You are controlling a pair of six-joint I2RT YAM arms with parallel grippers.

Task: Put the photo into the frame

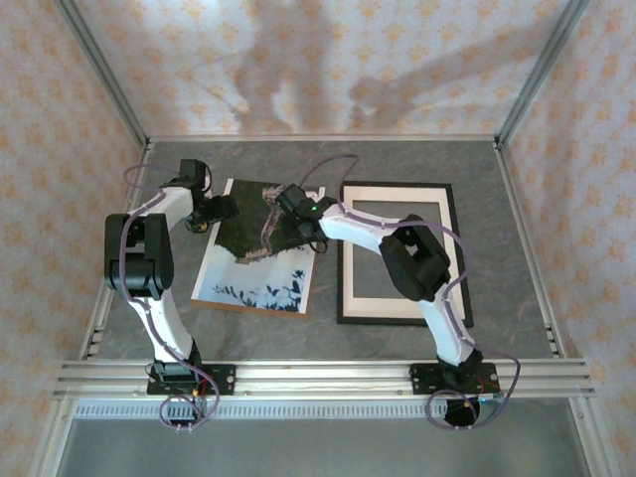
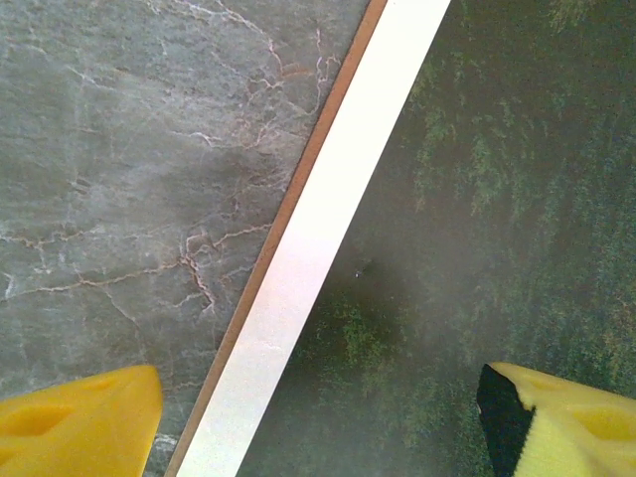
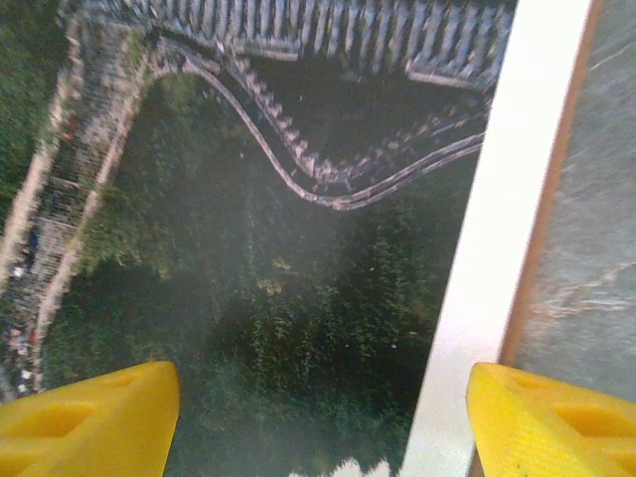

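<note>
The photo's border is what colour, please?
White border on the photo; left wrist view shows it best.

No text, label, brand, number or sign can be read, none made out on the large white-bordered paper print of a dark green hill (image 1: 253, 280), on the thin black rectangular picture frame (image 1: 397, 320), or on the grey marbled counter (image 1: 517, 258)

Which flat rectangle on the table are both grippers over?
The photo, the green-hill print on the left; the black frame lies apart on the right.
</note>
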